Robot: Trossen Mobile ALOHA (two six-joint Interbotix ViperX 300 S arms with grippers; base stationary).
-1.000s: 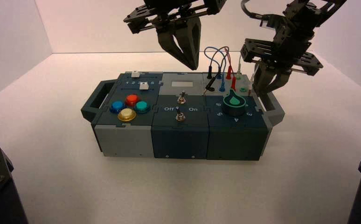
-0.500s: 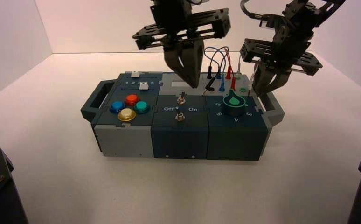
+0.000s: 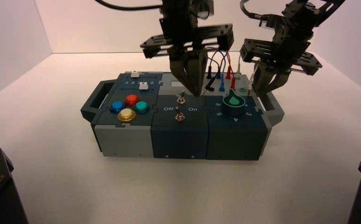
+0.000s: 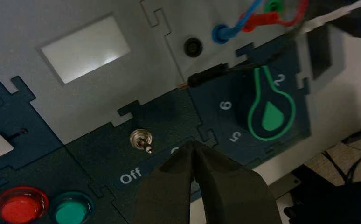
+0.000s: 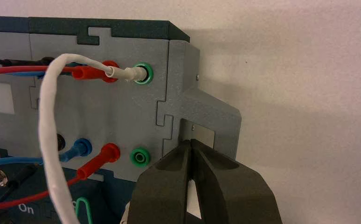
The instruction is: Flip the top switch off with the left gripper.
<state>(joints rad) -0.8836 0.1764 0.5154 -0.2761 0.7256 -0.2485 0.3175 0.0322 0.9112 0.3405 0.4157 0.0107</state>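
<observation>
Left hand (image 3: 197, 94) in the upper middle of the high view, pointing down over the middle of the box, with fingertips together and nothing between them. No contact with the top switch (image 3: 181, 99) in the left wrist view, only a small gap; exact height above the panel hard to tell. Top switch just beside those tips, to their left in the high view, near the middle of the frame: a short silver lever rising from a round nut, long axis roughly upright, exact lean too uncertain to call. Much nearer to the left hand than to the right. By the lettering (image 4: 131, 175), "Off" toward the left of the high view and "On" toward the right, so tips on the "On" side: a good side to push from, probably. Likely next, a little lowering beside the lever, then a sideways nudge leftward in the high view. Main risk, coming down too far toward the viewer and catching the lower switch (image 3: 180, 116), or passing above the short lever. Farther out, colored buttons (image 3: 131, 100) to the left, black knob with green outline (image 3: 234, 103) to the right, and colored wires (image 3: 228, 70) behind. Right hand (image 3: 259, 94) idle by the box's right handle (image 3: 274, 109), fingertips together, empty.
</observation>
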